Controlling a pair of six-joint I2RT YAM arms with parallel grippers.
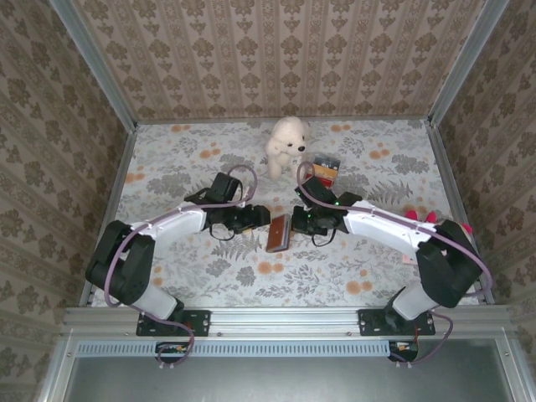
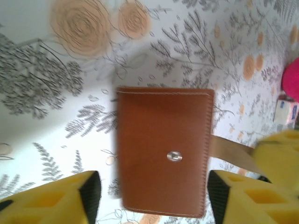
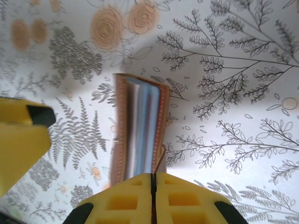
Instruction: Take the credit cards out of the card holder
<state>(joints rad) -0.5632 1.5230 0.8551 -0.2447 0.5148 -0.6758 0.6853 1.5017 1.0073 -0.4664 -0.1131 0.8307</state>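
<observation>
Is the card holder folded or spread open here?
Folded: in the left wrist view the card holder shows its brown outer face and snap; the right wrist view shows both leaves close together, edge-on.

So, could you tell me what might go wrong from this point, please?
1. The left pincer stands open either side of the wallet, seemingly clear of it, so nothing pins it. If the right pincer, shut on what looks like the wallet's tan strap, pulls, the wallet may drag along.
2. Little of the strap sits in that grip; it could slip out.
</observation>
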